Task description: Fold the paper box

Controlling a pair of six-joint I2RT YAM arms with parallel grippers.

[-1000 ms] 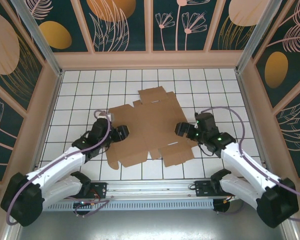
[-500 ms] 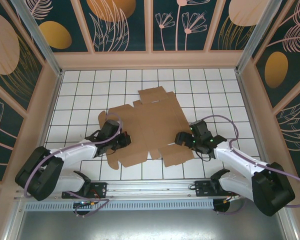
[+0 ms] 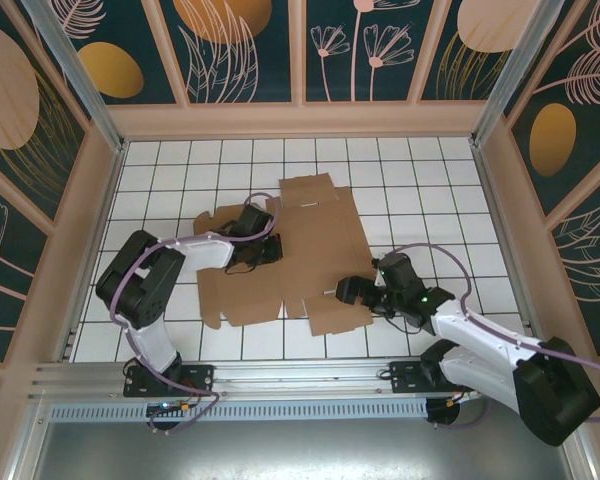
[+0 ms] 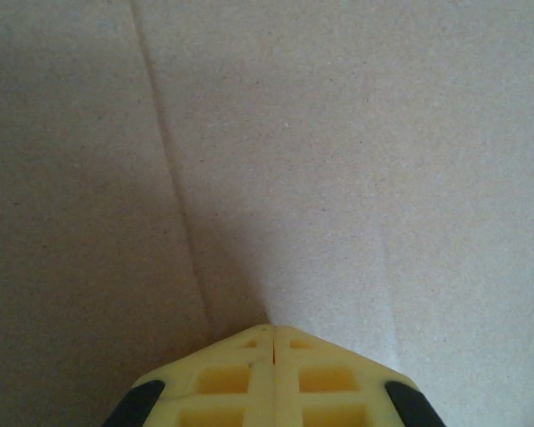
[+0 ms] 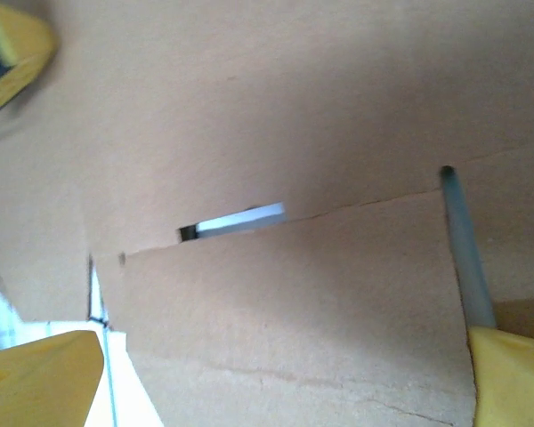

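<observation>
**Paper box** [image 3: 310,235]: one plain brown corrugated die-cut sheet with flaps, tabs and slots. It is unfolded and spread out on the table, midway between the two arms.

**White gridded table** [image 3: 160,180]: lies under the paper box and is bare on every side of it.

**Left gripper** [image 3: 265,248]: over the left part of the paper box, inside its left edge. In the left wrist view the gripper [image 4: 273,331] has its yellow fingers pressed together with nothing between them. The tips are at the cardboard surface beside a crease [image 4: 173,178].

**Right gripper** [image 3: 345,292]: at the near right edge of the paper box. In the right wrist view the gripper [image 5: 276,382] has its fingers spread wide. A near flap [image 5: 285,302] of the box lies between them, and a slot [image 5: 236,220] sits beyond the flap. Contact with the flap cannot be told.
</observation>
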